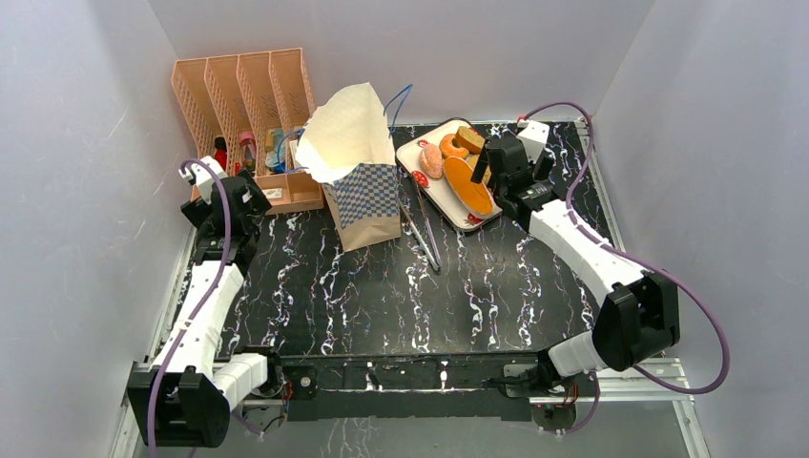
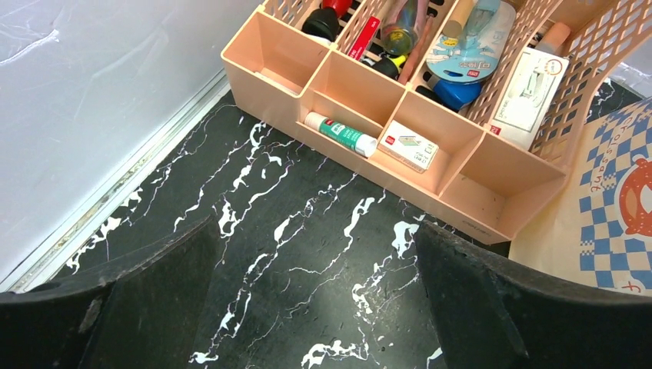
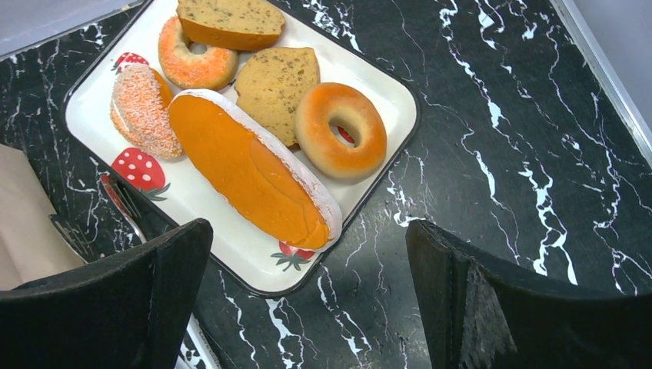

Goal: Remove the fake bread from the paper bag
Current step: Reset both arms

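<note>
- The fake bread is lying out in the open on a strawberry-print tray (image 3: 201, 219), a shallow white rectangle with a dark rim, sitting on the tabletop (image 1: 382, 296) to the right of the paper bag (image 1: 367, 196).
- The tray is holding a long orange loaf (image 3: 246, 169) with a pale edge, a smooth glossy ring donut (image 3: 370, 142), a sugar-grained ring donut (image 3: 192, 75), two speckled brown toast slices (image 3: 273, 81) (image 3: 231, 19), and a pinkish roll (image 3: 142, 108) with a gritty coating.
- The paper bag is standing upright with its mouth gaping, between the tray and a peach file rack (image 2: 461, 165). Its inside cannot be made out.
- The bag is showing cream paper above, a blue-and-white chequered band and a red round logo. The blue lettering along the band is too cut off to read.
- The rack, lattice-walled plastic, is carrying a green-and-white tube (image 2: 340, 133) and a small white box (image 2: 409, 146) in its low front compartments, with a blue-and-white pack (image 2: 469, 54) among the things in its tall slots. The print on them is too small to read.
- The left tool (image 2: 315, 307) is hovering spread wide over the black, white-veined tabletop, just before the rack, gripping nothing.
- The right tool (image 3: 307, 300) is hanging spread wide above the tray's right edge, touching nothing.
</note>
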